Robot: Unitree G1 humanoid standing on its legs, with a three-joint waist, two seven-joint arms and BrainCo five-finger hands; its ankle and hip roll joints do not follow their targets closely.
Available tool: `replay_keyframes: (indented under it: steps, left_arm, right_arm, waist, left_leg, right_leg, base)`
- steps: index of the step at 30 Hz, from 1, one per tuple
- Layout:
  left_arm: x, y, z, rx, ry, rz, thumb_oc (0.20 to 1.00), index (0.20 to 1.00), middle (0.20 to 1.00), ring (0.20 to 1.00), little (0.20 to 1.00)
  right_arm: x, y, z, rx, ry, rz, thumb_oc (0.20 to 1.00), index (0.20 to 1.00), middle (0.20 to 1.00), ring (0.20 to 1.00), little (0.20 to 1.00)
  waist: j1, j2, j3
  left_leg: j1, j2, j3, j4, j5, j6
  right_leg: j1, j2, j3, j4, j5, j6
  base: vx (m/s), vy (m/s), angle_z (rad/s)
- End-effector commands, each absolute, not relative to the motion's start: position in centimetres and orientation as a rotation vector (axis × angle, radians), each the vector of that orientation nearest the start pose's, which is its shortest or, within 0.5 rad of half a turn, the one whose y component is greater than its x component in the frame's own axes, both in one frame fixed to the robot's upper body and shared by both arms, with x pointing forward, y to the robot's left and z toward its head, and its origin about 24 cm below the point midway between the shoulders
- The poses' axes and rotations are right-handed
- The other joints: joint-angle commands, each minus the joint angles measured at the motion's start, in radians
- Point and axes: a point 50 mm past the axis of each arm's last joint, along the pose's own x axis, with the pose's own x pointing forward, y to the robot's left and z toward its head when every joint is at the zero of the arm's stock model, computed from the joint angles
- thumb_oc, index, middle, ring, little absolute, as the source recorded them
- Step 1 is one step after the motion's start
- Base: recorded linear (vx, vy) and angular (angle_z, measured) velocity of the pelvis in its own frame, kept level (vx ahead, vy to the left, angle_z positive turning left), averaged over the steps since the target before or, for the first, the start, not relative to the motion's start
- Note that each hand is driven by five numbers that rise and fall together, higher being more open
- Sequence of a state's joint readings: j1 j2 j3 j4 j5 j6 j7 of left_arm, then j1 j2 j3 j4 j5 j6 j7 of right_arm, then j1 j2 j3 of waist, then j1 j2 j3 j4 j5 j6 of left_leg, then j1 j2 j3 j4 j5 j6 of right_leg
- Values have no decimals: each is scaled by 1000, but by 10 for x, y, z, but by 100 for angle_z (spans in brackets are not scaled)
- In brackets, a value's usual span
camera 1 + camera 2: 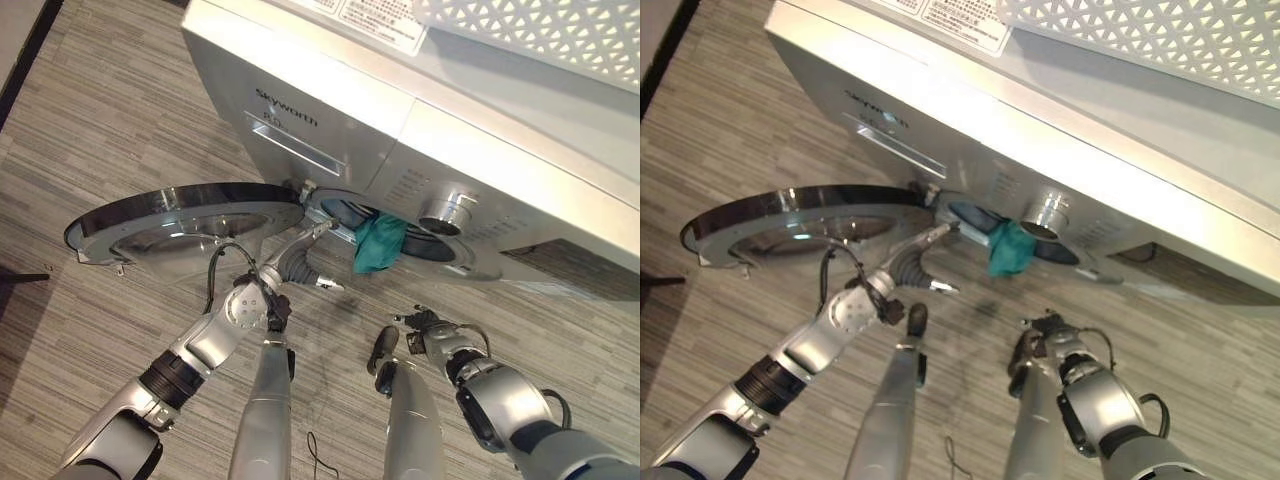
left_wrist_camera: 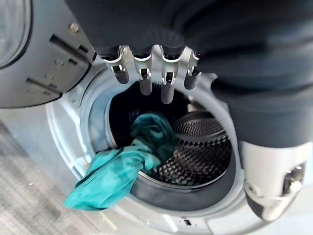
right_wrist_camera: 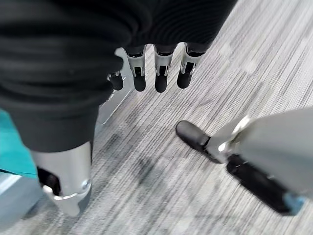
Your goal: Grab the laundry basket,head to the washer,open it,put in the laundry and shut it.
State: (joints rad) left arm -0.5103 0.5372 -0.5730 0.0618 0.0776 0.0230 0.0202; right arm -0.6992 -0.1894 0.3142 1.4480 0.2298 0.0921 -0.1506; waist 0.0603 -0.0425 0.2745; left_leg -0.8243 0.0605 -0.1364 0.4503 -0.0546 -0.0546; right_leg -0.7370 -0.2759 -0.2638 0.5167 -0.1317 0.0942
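From the left eye view, the washer stands with its round door swung wide to the side of the drum opening. A teal cloth hangs half out over the lower lip of that opening. The left hand is raised just below the opening, near the hinge side, fingers pointing toward it. The right hand sits lower, well under the opening and apart from the cloth. A white perforated laundry basket rests on top of the washer.

The right eye view shows the same layout — the cloth draped at the opening's edge, the left hand beside it but not touching.

In the left wrist view the left hand's fingers are straight and slightly spread, gripping nothing. Past them the cloth lies partly inside the drum, with its tail spilling over the front rim.

In the right wrist view the right hand's fingers hang relaxed and apart above the floor, empty.

The loading step looks nearly done, but not quite — the cloth would catch in the door as it lies. The next move likely calls for the left hand to push the hanging tail fully into the drum, then reach across to the door and swing it closed.
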Motion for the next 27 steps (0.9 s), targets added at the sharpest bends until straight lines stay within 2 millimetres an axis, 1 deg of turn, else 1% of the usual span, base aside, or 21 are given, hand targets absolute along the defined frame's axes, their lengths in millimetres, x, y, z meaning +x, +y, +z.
replay_keyframes:
  steps: [1, 6, 8, 11, 12, 13, 15, 21, 22, 24, 27]
  left_arm:
    - [305, 94, 137, 687, -425, -498, 1000, 1000, 1000, 1000, 1000]
    - [304, 98, 138, 669, -425, -488, 1000, 1000, 1000, 1000, 1000]
    - [301, 99, 138, 637, -423, -491, 1000, 1000, 1000, 1000, 1000]
    - [299, 99, 138, 616, -427, -494, 1000, 1000, 1000, 1000, 1000]
    - [296, 100, 140, 589, -434, -493, 1000, 1000, 1000, 1000, 1000]
    - [296, 100, 140, 589, -435, -493, 1000, 1000, 1000, 1000, 1000]
    - [294, 101, 141, 568, -438, -494, 1000, 1000, 1000, 1000, 1000]
    - [287, 109, 149, 531, -474, -476, 1000, 1000, 1000, 1000, 1000]
    - [287, 109, 150, 531, -475, -476, 1000, 1000, 1000, 1000, 1000]
    - [285, 110, 153, 504, -489, -475, 1000, 1000, 1000, 1000, 1000]
    - [285, 111, 154, 500, -490, -475, 1000, 1000, 1000, 1000, 1000]
  right_arm:
    - [279, -191, -80, -386, 903, -94, 1000, 1000, 1000, 1000, 1000]
    - [280, -198, -78, -360, 884, -130, 1000, 1000, 1000, 1000, 1000]
    - [286, -206, -71, -355, 865, -172, 1000, 1000, 1000, 1000, 1000]
    - [291, -209, -67, -349, 844, -194, 1000, 1000, 1000, 1000, 1000]
    - [296, -215, -60, -346, 819, -227, 1000, 1000, 1000, 1000, 1000]
    - [297, -215, -60, -347, 818, -227, 1000, 1000, 1000, 1000, 1000]
    - [303, -221, -51, -344, 793, -263, 1000, 1000, 1000, 1000, 1000]
    - [332, -240, -13, -304, 664, -374, 1000, 1000, 1000, 1000, 1000]
    - [332, -240, -12, -304, 663, -374, 1000, 1000, 1000, 1000, 1000]
    - [338, -248, 0, -259, 623, -428, 1000, 1000, 1000, 1000, 1000]
    - [341, -251, 5, -242, 609, -444, 1000, 1000, 1000, 1000, 1000]
  waist:
    - [3, -17, 6]
    - [-4, -7, 21]
    - [-3, 8, 31]
    - [-1, 17, 34]
    - [5, 30, 35]
    - [5, 30, 33]
    - [11, 39, 33]
    - [40, 59, 33]
    - [40, 59, 33]
    - [57, 66, 32]
    - [62, 69, 30]
  left_leg:
    - [27, -11, -3, 34, -178, 84]
    - [28, -11, 3, 28, -174, 83]
    - [9, -15, 6, 31, -168, 84]
    - [-9, -19, 6, 36, -166, 85]
    - [-29, -28, 7, 36, -163, 86]
    - [-33, -29, 7, 37, -163, 86]
    - [-49, -34, 7, 37, -160, 87]
    - [-88, -51, 0, 13, -145, 84]
    - [-88, -51, -1, 13, -144, 84]
    - [-100, -65, -9, 2, -137, 81]
    - [-105, -69, -13, -4, -134, 79]
  right_leg:
    - [129, 33, 28, -93, -19, 17]
    - [122, 34, 35, -95, -14, 15]
    - [102, 31, 40, -90, -15, 13]
    - [81, 26, 48, -82, -16, 11]
    - [64, 21, 50, -77, -23, 7]
    - [60, 21, 50, -75, -24, 7]
    - [43, 17, 49, -71, -25, 7]
    - [22, 3, 43, -92, -21, 13]
    - [22, 3, 43, -92, -21, 13]
    - [28, -4, 31, -105, -24, 15]
    - [28, -8, 23, -107, -24, 15]
  base:
    - [0, 0, 0]
    - [-25, 19, -6]
    - [-15, 26, -7]
    - [3, 10, 0]
    - [9, 31, 2]
    - [0, 0, 0]
    - [0, 0, 0]
    - [13, 5, 4]
    - [27, -2, 10]
    - [40, -24, 11]
    - [32, -16, 19]
